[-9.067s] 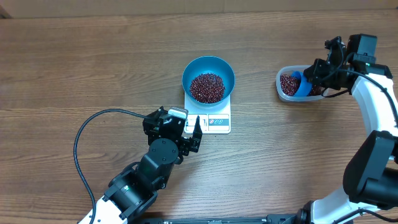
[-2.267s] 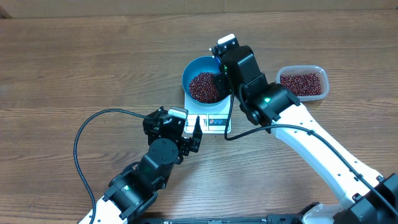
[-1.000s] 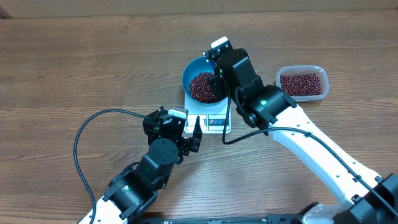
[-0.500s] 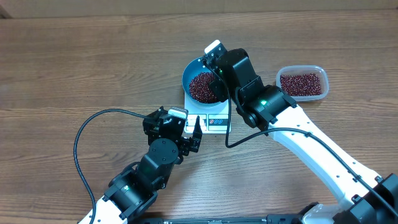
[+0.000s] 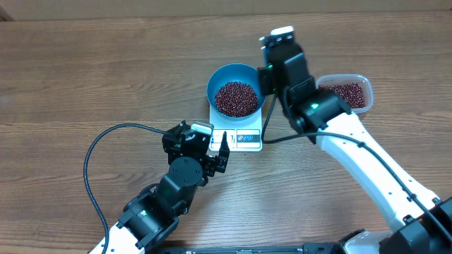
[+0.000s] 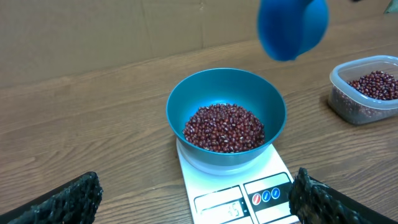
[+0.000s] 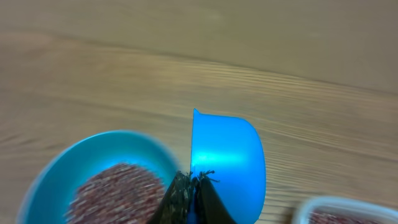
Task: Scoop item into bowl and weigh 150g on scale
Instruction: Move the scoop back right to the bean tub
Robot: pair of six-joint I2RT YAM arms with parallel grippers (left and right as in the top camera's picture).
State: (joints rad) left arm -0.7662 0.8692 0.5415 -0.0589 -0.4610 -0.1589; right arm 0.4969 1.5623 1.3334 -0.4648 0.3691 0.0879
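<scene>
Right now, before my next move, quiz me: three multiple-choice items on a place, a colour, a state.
1. Where does the bowl stand? A) on the scale B) on bare wood C) on a plate
2. What colour is the scoop? A) red B) blue C) white
3. How is the right claw? A) open, empty B) shut on the scoop C) gripping the bowl
Answers: 1 A, the scale shows beneath it; 2 B, bright blue throughout; 3 B, closed on its edge.
</scene>
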